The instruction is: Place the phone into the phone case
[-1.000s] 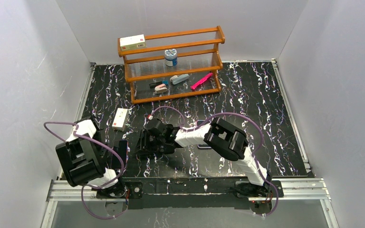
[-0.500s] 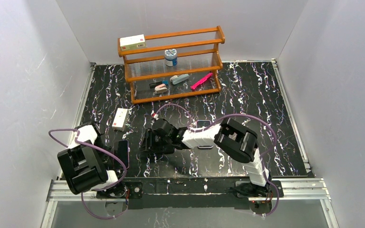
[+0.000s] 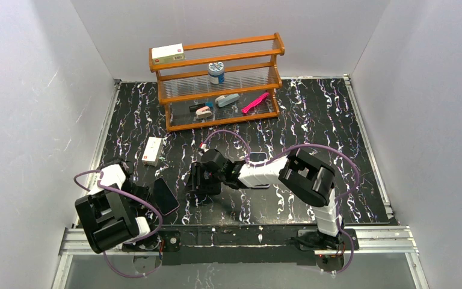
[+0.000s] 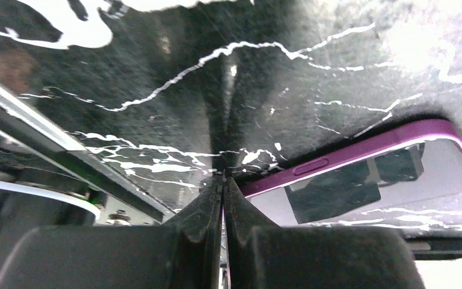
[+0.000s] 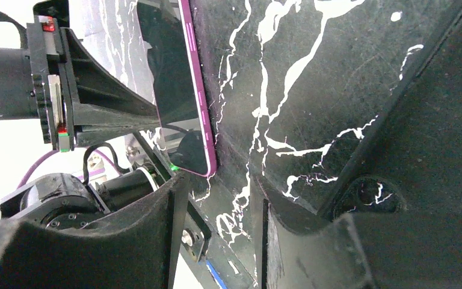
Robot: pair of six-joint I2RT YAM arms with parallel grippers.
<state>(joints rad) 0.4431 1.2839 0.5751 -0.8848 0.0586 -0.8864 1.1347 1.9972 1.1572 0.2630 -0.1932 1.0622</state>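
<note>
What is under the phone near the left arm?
Only the black marbled table shows around the phone, which lies flat with its screen up. The patch directly beneath it is covered by the phone itself.

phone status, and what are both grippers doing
Left gripper shut, empty. Right gripper jaws apart, grip unclear. Phone lying on table beside left gripper, screen up. Nothing on top of it.

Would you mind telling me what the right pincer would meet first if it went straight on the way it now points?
Most likely the phone, whose near corner lies just ahead of the right pincer. Depth is unclear, so it might scrape the table first.
</note>
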